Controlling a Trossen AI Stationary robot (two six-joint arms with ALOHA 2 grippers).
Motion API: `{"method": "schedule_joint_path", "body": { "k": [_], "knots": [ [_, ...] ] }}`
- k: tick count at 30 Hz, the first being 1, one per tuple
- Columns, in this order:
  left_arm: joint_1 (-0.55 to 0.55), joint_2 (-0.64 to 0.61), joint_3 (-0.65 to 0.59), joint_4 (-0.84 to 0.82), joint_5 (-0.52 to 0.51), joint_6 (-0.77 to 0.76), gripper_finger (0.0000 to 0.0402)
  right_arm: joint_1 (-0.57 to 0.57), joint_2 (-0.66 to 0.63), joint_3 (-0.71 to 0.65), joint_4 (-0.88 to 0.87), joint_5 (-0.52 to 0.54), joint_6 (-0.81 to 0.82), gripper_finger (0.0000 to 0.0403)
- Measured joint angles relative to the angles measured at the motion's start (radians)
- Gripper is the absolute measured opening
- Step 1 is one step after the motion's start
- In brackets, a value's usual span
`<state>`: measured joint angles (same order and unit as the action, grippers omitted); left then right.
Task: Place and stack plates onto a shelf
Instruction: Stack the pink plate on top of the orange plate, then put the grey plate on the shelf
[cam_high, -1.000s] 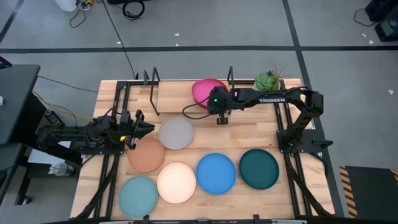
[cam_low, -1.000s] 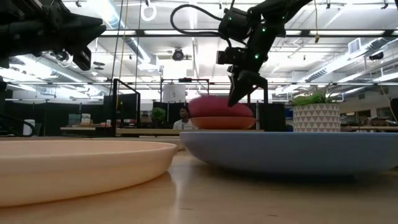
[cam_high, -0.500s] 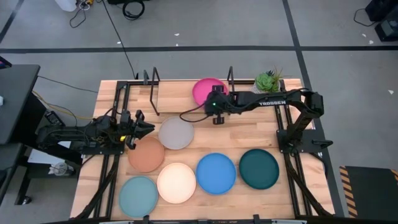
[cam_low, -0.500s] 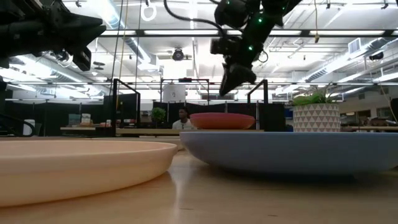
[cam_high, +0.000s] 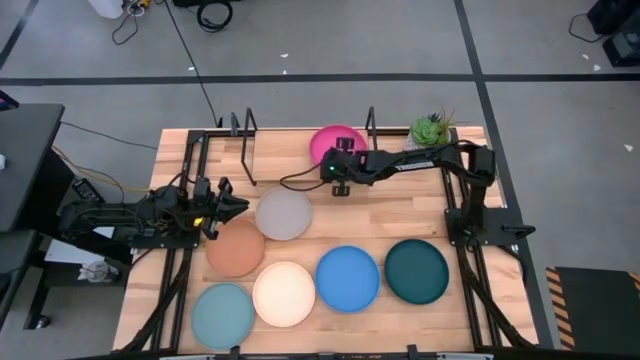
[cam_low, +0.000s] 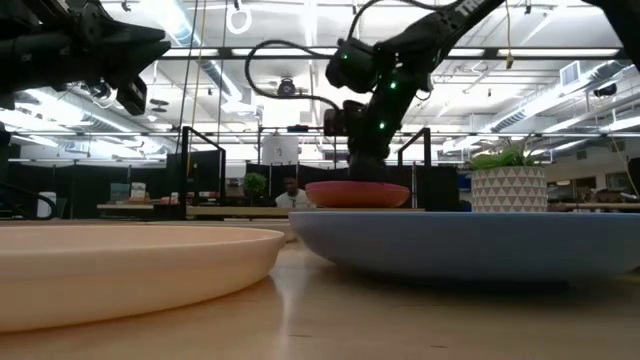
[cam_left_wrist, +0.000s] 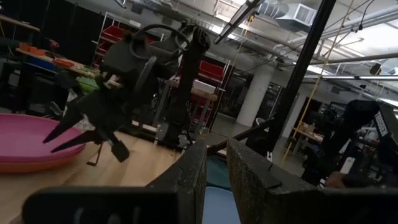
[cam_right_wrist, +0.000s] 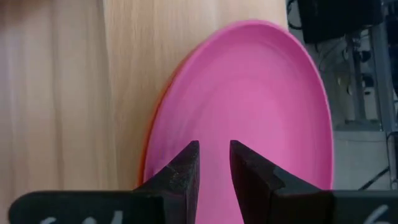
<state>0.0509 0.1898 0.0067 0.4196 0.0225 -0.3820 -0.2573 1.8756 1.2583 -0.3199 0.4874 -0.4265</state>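
The magenta plate (cam_high: 335, 143) lies flat on the orange plate (cam_right_wrist: 147, 163), at the right end of the shelf (cam_high: 280, 160). My right gripper (cam_high: 338, 186) hangs low at this stack's near rim, its fingers a narrow gap apart (cam_right_wrist: 214, 155). My left gripper (cam_high: 234, 205) waits at the table's left, beside the grey plate (cam_high: 283, 213), with a narrow gap between its fingers. The terracotta (cam_high: 236, 247), light teal (cam_high: 222, 315), cream (cam_high: 284, 293), blue (cam_high: 348, 278) and dark teal (cam_high: 416, 270) plates lie flat on the tabletop. My right gripper points down with its fingertips (cam_low: 364, 176) right at the magenta plate's near rim (cam_low: 357, 186). Whether they touch it, I cannot tell.
A potted plant (cam_high: 432, 130) stands just right of the shelf's right wire frame (cam_high: 370, 125). The shelf's left half is bare board beside the left wire frame (cam_high: 245, 130). Black arm-mount rails run along both table sides. A person sits in the room beyond (cam_low: 291, 192).
The magenta plate, tilted on the orange plate with my right gripper at its near rim a second ago, now lies flat on it. My right gripper rose clear, moved toward the table's left, then came down again beside the stack.
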Motion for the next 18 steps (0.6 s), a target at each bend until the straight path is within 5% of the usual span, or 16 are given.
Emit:
{"method": "schedule_joint_path", "body": {
  "k": [7, 14, 18],
  "knots": [
    [0.0, 0.0, 0.0, -0.005, 0.0, 0.001, 0.0069, 0.007, -0.021, 0.001, -0.092, -0.055, 0.014, 0.0094],
    [0.0, 0.0, 0.0, -0.005, 0.0, 0.002, 0.0069, 0.04, -0.108, 0.0, -0.084, 0.059, 0.002, 0.0094],
    [0.0, 0.0, 0.0, -0.006, 0.0, 0.003, 0.0069, 0.065, -0.181, 0.0, -0.082, -0.033, 0.098, 0.0094]
  ]
}}
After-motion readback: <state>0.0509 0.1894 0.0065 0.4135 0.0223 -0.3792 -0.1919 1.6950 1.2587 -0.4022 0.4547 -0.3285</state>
